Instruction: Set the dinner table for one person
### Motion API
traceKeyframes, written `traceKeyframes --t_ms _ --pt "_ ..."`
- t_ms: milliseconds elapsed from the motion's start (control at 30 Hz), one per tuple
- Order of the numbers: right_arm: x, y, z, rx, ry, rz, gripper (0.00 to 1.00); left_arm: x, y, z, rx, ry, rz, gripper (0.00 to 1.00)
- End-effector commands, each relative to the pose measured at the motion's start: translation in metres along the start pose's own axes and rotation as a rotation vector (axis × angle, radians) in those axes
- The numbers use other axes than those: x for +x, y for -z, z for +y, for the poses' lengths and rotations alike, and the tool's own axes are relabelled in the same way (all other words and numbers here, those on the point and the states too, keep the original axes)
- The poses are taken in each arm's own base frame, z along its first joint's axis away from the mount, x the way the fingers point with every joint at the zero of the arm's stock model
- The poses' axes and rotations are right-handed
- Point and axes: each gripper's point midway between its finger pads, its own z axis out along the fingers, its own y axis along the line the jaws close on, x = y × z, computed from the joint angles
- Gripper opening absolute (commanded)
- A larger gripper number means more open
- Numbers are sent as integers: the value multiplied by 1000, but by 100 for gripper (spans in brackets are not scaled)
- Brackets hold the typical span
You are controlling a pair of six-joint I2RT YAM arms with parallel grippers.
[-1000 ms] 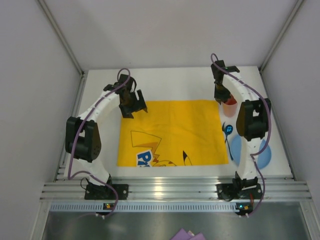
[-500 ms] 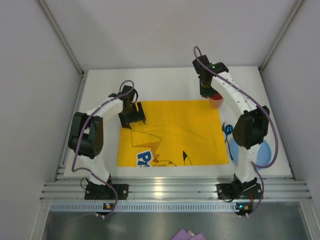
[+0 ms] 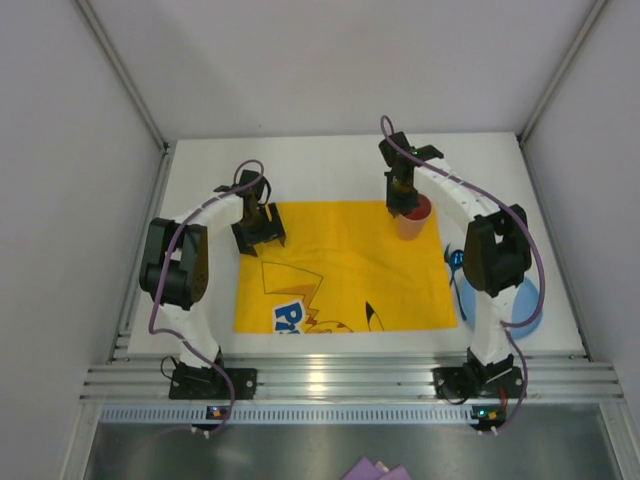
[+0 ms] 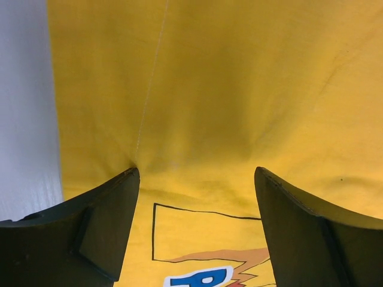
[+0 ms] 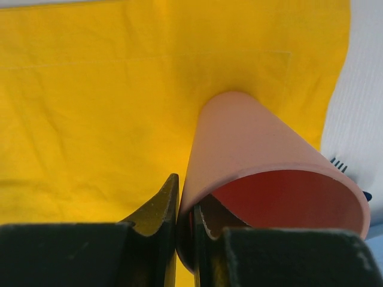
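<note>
A pink cup (image 3: 413, 221) with a red inside hangs upright at the far right corner of the yellow cartoon-printed placemat (image 3: 340, 260). My right gripper (image 3: 401, 197) is shut on its rim. In the right wrist view one finger is outside the cup (image 5: 251, 143) wall and one inside, where the right gripper (image 5: 185, 200) pinches it. My left gripper (image 3: 258, 228) hovers open over the placemat's far left corner. Only yellow cloth (image 4: 239, 89) shows between the spread fingers of the left gripper (image 4: 196, 179). The white dinner table (image 3: 330, 165) lies under everything.
A blue utensil (image 3: 458, 262) lies on the table just right of the placemat; its tip (image 5: 338, 163) shows beside the cup. A blue plate (image 3: 522, 305) sits at the near right, partly hidden by the right arm. Grey walls enclose the table.
The right arm carried the cup leftward, from beside the placemat to over its far right corner. The left gripper drew a little nearer and stayed open.
</note>
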Motion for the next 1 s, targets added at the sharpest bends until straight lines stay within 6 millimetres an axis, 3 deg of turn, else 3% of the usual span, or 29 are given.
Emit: traceKeyframes --t_ms 0,67,133,167,200,233,300,400,433,500,600,633,667,767,867,900,967 --pt "-24 0 19 -78 -40 -97 0 -15 13 -4 23 -20 -58 83" --pt "-25 -4 19 -77 -41 -100 0 -14 12 -3 22 -17 -53 83" --pt "-24 -6 20 -81 -40 -95 18 -14 13 -4 26 -17 -56 82" --pt "-24 -5 20 -81 -40 -98 33 -14 12 -3 24 -19 -56 82" --pt "-25 -3 19 -83 -42 -101 59 -14 12 -3 24 -17 -56 82" --pt "-28 5 18 -85 -43 -120 75 -15 13 -3 24 -20 -57 82" --pt "-35 18 14 -76 -46 -151 98 -16 14 -3 28 -21 -59 82" --pt "-47 53 -10 -40 -79 -218 100 -20 18 -4 30 -19 -68 82" --pt "-47 70 -22 -26 -103 -245 100 -20 18 -4 30 -19 -68 82" --pt "-45 83 -54 24 -171 -257 100 -22 21 -7 46 -20 -77 82" --pt "-23 97 -110 98 -317 -247 100 -26 24 -12 69 -15 -91 82" --pt "-6 100 -125 112 -352 -236 100 -26 25 -14 78 -14 -91 82" --pt "2 100 -146 144 -420 -232 100 -28 25 -16 87 -13 -97 82" --pt "44 87 -178 202 -541 -174 100 -30 23 -20 102 -14 -96 82" --pt "89 63 -186 216 -627 -52 98 -30 19 -24 116 -21 -82 82" --pt "96 58 -193 222 -660 -34 97 -31 18 -24 119 -21 -79 82" --pt "108 43 -188 205 -661 8 97 -31 15 -26 123 -28 -69 82"
